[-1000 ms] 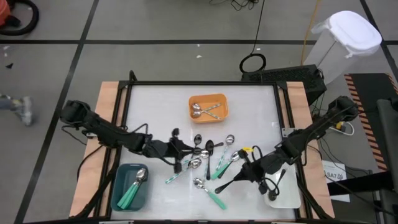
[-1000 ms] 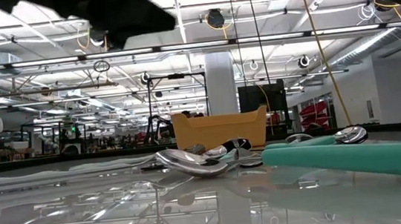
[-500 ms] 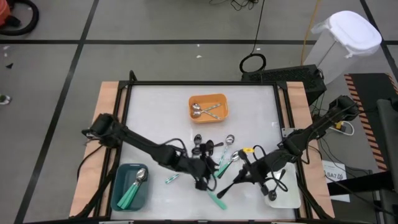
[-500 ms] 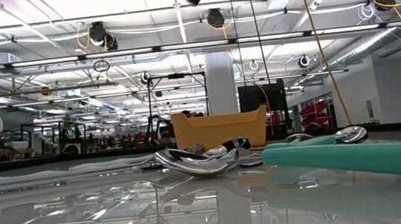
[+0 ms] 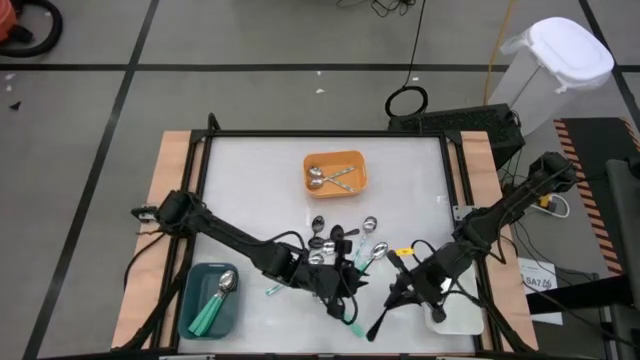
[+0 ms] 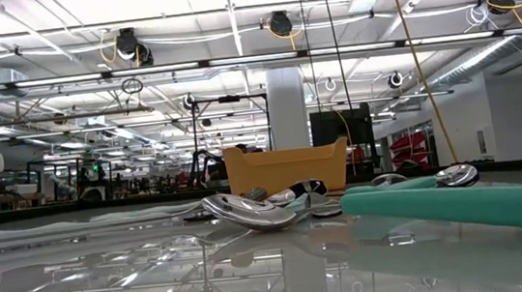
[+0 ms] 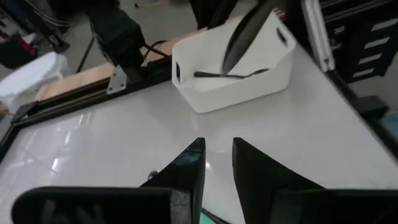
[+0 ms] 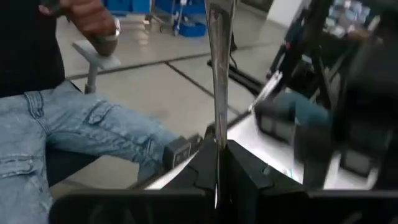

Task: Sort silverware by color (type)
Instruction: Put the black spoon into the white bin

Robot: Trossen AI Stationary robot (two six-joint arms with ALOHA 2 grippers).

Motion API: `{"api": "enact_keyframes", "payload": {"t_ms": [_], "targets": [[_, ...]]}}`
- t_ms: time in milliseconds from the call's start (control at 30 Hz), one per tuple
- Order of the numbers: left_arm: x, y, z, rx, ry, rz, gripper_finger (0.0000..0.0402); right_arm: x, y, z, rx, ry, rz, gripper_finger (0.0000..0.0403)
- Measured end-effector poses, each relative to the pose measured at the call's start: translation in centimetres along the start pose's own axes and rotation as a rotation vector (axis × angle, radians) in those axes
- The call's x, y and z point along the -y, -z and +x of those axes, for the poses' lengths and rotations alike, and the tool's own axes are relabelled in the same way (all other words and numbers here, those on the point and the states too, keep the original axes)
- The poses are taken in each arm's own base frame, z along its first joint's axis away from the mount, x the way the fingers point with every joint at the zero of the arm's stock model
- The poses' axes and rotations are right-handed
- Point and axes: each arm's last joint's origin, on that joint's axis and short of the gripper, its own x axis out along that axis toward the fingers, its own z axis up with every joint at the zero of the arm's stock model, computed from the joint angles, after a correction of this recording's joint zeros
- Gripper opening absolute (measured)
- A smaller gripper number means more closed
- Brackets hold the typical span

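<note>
Behind the left hand point(image 5: 347, 300), a teal spoon point(image 5: 352, 318) hides.

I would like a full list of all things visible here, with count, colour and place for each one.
Orange tray: one, orange, far middle of the table; two silver spoons lie inside.
Teal tray: one, teal, near left corner; a few green-handled spoons inside.
White tray: one, white, near right corner; one black spoon in tray.
Loose spoons: several, silver, black and green-handled, heaped at table centre; exact count unclear.
Table: one, white top, wooden side strips.
White bin: one, on the floor beyond the right corner.
Person: one, blue jeans, seated beyond the table, seen in the right wrist view.
Left gripper: raised, by the heap's near right side, fingers apart.
Right gripper: shut on a black spoon beside the white tray.
</note>
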Motion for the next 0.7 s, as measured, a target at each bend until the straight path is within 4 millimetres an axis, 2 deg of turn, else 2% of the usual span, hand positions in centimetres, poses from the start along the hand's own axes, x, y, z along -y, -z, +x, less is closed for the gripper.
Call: {"api": "enact_keyframes", "payload": {"t_ms": [100, 267, 433, 700], "targets": [[0.2, 0.3, 1.4, 0.062, 0.015, 0.022, 0.0083, -0.1, -0.3, 0.0, 0.032, 0.0, -0.034, 0.0016], [0.5, 0.2, 2.5, 0.16, 0.045, 0.039, 0.0083, -0.3, -0.4, 0.1, 0.062, -0.002, -0.076, 0.0017], [0.3, 0.0, 2.8, 0.229, 0.142, 0.033, 0.0083, -0.7, 0.5, 0.0, 0.134, -0.066, -0.122, 0.0017], [0.4, -0.1, 2.9, 0.243, 0.181, 0.01, 0.0083, -0.8, 0.4, 0.0, 0.157, -0.076, -0.137, 0.0017]]}}
